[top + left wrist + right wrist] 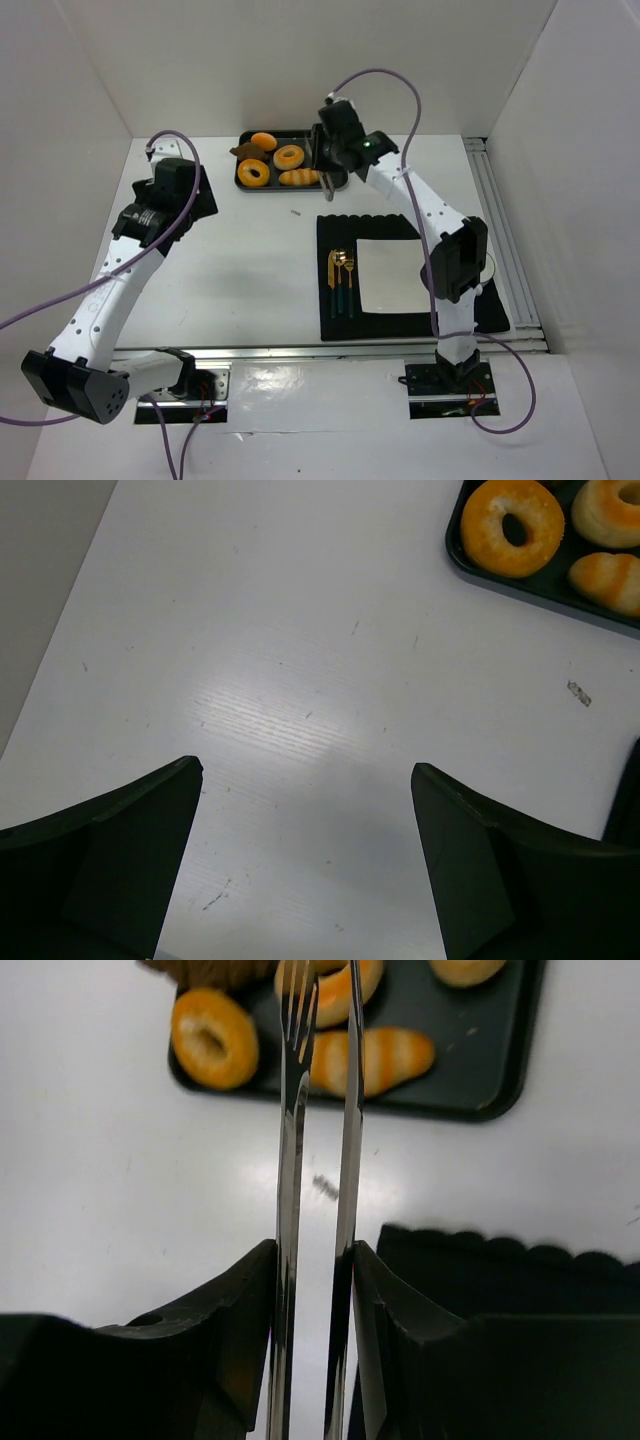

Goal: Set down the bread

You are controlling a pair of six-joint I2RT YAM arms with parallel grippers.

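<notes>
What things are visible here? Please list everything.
tray: one, black, far centre
ring doughnuts: two, orange-yellow, tray
round bun: one, orange, tray's far corner
striped loaf: one, golden, tray's near side
small bun: one, tan, tray's right end, cropped
brown piece: one, tray's left end
placemat: one, black, near right
plate: one, white, on placemat
cutlery: at least two, gold, beside plate
tongs: one, silver, right end effector
left end effector: open, black, above table
right end effector: black, shut on tongs

I work over a white table (250, 260), faintly scratched, with plain white walls (300, 60) boxing it in behind and on both sides. Light from above leaves a soft glare (270, 730) on the tabletop. A metal rail (505, 240) runs along its right edge.
</notes>
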